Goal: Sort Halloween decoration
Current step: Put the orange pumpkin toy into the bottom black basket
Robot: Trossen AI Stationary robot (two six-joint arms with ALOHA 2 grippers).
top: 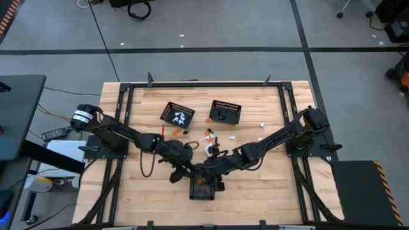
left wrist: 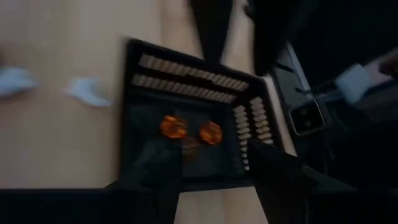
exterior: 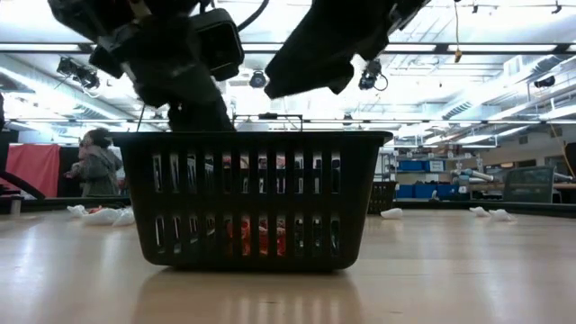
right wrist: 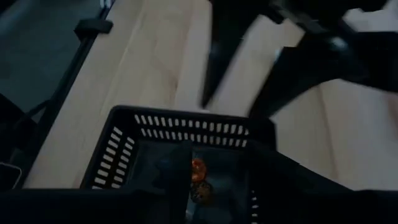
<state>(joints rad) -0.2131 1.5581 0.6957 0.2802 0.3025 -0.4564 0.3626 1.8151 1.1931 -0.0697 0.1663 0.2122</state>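
A black mesh basket [top: 202,186] stands near the table's front edge, with two orange trinkets [left wrist: 173,126] [left wrist: 210,132] on its bottom. Both grippers hover just over it. My left gripper [left wrist: 217,180] comes from the left and is open, with nothing between its fingers. My right gripper [right wrist: 217,180] reaches in from the right, its fingers also apart over the basket's inside; the orange trinkets [right wrist: 198,167] show below them. More Halloween decoration pieces, orange [top: 208,133] and white [top: 232,137], lie loose on the table's middle.
Two more black baskets stand toward the far edge: the left one [top: 177,114] holds white pieces, the right one [top: 225,112] dark ones. White scraps [top: 262,124] lie to the right. A person [exterior: 94,162] stands in the room beyond. Bare wood lies at the near left and right.
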